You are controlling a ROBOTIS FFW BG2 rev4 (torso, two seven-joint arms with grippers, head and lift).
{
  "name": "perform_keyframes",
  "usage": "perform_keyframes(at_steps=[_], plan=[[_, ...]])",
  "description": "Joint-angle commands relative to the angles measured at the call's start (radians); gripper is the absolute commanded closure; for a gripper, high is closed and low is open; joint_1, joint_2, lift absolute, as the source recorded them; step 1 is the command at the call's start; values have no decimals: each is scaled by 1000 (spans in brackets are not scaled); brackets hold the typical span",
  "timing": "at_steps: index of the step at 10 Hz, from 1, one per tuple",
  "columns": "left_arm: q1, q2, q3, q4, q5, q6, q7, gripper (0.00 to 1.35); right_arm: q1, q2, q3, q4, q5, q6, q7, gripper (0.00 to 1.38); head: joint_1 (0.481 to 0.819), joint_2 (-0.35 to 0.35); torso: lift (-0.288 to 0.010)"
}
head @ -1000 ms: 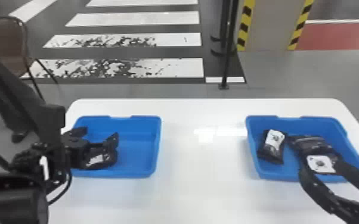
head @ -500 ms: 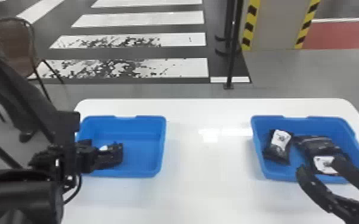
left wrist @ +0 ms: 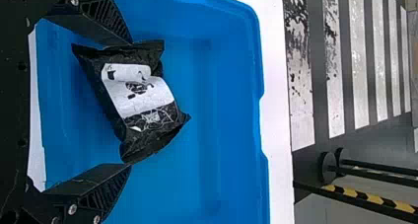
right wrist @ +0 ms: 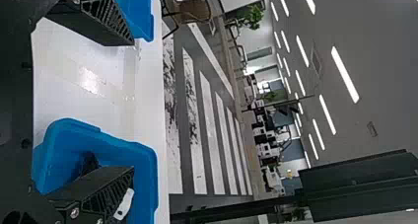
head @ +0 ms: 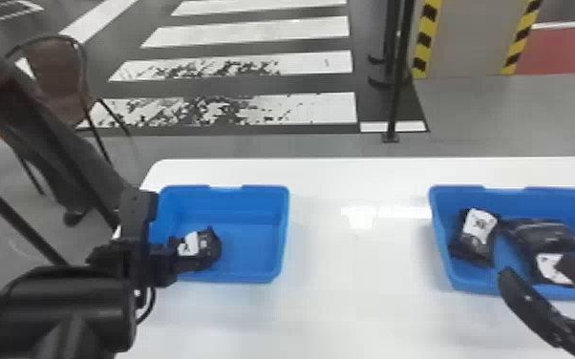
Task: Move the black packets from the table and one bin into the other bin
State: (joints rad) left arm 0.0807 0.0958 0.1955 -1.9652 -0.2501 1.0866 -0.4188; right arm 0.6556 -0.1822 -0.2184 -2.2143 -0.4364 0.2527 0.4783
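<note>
Straddling a small black film packet with a creased white label (left wrist: 140,93), your left gripper (left wrist: 131,103) has its jaws wide apart in the left wrist view. The packet lies within a rectangular blue plastic bin (left wrist: 239,135), unclamped. Expect it to be light and pliable, its slick wrapper apt to slide. The jaws bracket its two sealed ends, so closing that way may buckle it; you'd do better across the filled middle, squeezing gently.

In the head view, a second blue plastic bin (head: 506,198) stands well apart across the white worktop (head: 358,296). It holds a white-labelled black packet (head: 475,234) and, beside that, a glossy black heap (head: 544,235) you can't count surely. This is probably your receiving bin.

In the right wrist view, your right gripper (right wrist: 133,106) has its jaws apart too, gripping nothing.
</note>
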Motion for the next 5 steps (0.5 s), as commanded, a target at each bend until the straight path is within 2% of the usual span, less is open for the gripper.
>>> perform_keyframes(at_steps=[1, 5], plan=[[-17, 2, -10, 27, -3, 10, 0, 153, 0, 0, 1, 2, 0, 0, 0, 125, 695, 158, -110], [-125, 15, -56, 167, -61, 47, 8, 153, -3, -2, 5, 7, -2, -10, 2, 125, 695, 155, -110]])
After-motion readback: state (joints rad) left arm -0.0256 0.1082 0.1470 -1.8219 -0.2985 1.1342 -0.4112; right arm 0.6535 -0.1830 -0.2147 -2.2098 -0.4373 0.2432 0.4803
